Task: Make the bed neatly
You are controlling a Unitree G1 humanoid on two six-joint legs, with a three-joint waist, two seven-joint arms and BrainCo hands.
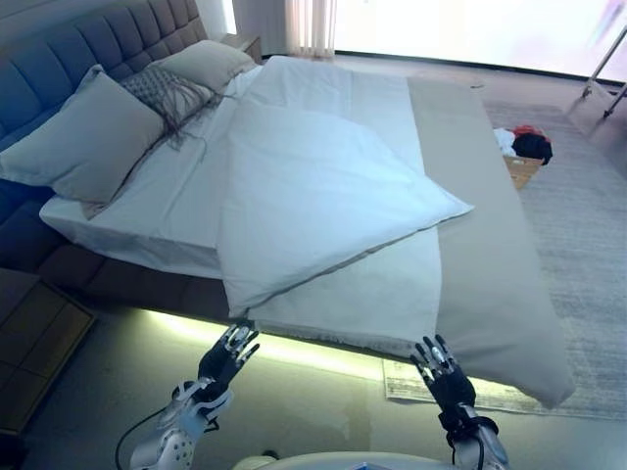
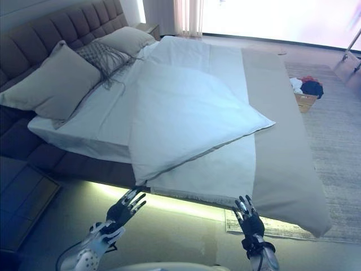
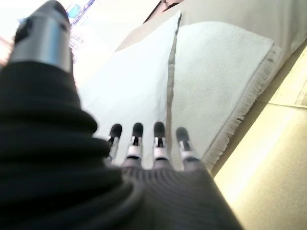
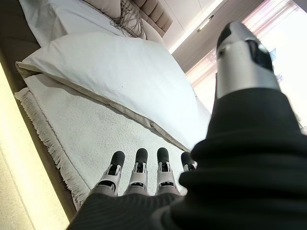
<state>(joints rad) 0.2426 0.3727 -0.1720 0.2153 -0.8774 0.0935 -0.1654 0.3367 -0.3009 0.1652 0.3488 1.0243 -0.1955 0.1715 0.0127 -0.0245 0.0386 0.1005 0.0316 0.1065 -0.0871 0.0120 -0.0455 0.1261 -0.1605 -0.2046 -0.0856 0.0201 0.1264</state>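
The left robot hand [image 1: 227, 358] and the right robot hand [image 1: 443, 374] hover nearest the camera, just short of the bed's near side. Both have their fingers straight and spread apart, holding nothing; each wrist view shows its own fingertips in a row above the fringed cloth, not touching it.

Before them lies the wide bed with a dark tufted headboard [image 1: 59, 54]. The white folded-back duvet [image 1: 313, 196] sits crooked on it, one corner doubled over into a point toward the beige side, its near corner drooping just above the left robot hand. Beneath it a white textured blanket with a fringed edge [image 1: 362, 304] hangs over the side, and a long beige cover [image 1: 490, 255] runs along the right, spilling off the near corner. Grey square pillows [image 1: 83, 142] and a knitted tasselled cushion [image 1: 167, 88] lie by the headboard.

Risks, as I judge them: closing on the fringe or blanket rather than the duvet corner would drag the wrong layer. Pulling with one robot hand alone would skew the duvet further. A hard tug toward the robot might slide the overhanging beige cover onto the floor. Gathering two layers together would leave bunching underneath.
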